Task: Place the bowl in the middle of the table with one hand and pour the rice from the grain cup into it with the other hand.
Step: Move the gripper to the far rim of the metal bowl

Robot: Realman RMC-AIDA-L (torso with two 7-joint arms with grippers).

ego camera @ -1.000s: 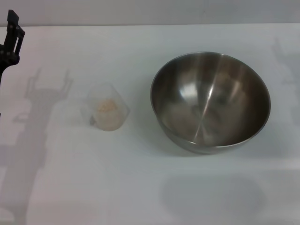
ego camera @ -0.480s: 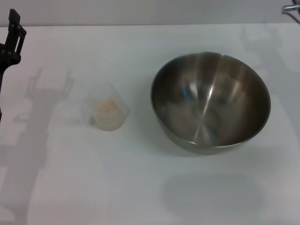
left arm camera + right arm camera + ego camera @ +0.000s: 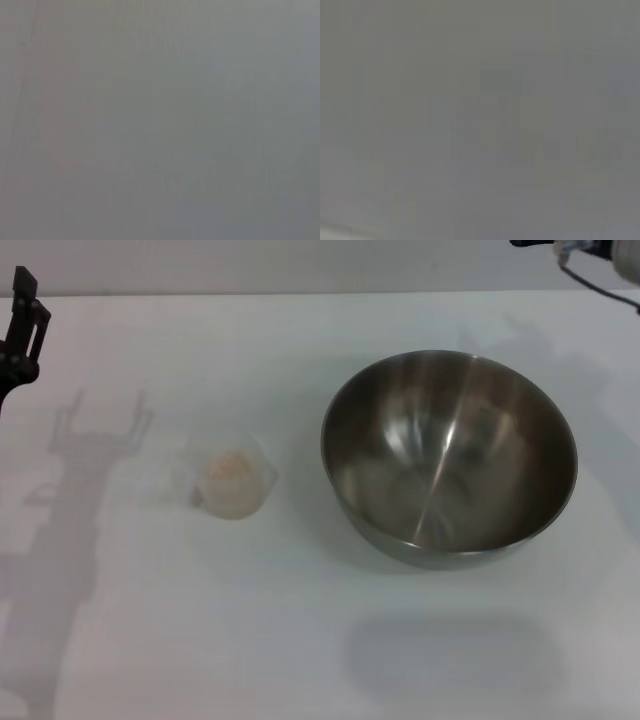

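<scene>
The bowl (image 3: 449, 455), a large shiny steel one, stands empty on the white table (image 3: 300, 640), right of the middle. The grain cup (image 3: 231, 480), small and clear, stands to the bowl's left with a pale heap of rice (image 3: 226, 467) in it. My left gripper (image 3: 20, 325) shows only as a dark part at the far left edge, well apart from the cup. Part of my right gripper (image 3: 575, 248) shows at the top right corner, beyond the bowl. Both wrist views show only plain grey.
The table's far edge (image 3: 300, 292) runs along the top of the head view. Shadows of the arms fall on the table at the left and at the upper right.
My right arm has come into view at the top right corner and moved leftward. My left gripper has not moved. Bowl and cup have not moved.
</scene>
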